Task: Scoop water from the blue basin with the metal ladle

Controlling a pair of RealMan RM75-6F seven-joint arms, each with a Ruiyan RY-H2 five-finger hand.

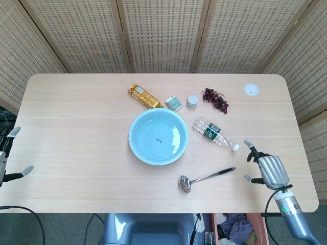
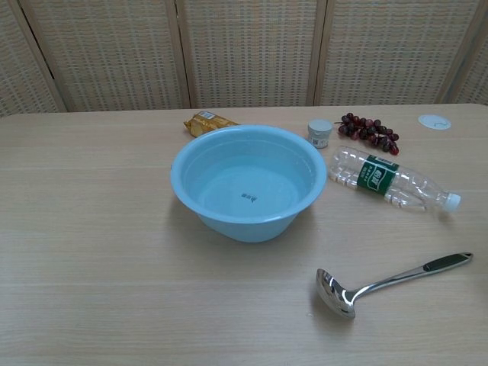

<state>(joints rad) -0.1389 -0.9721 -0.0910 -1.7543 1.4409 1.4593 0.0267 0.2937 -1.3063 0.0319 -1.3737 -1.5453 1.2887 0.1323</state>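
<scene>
The blue basin stands at the table's middle with water in it. In front of it and to the right lies the metal ladle, bowl toward the basin, handle pointing right. My right hand hovers over the table just right of the ladle's handle tip, fingers apart, holding nothing. At the far left edge, off the table, my left hand shows only in part, fingers spread and empty. Neither hand appears in the chest view.
A plastic water bottle lies right of the basin. Behind the basin sit a gold snack packet, a small box, a white jar and grapes. A white disc lies far right.
</scene>
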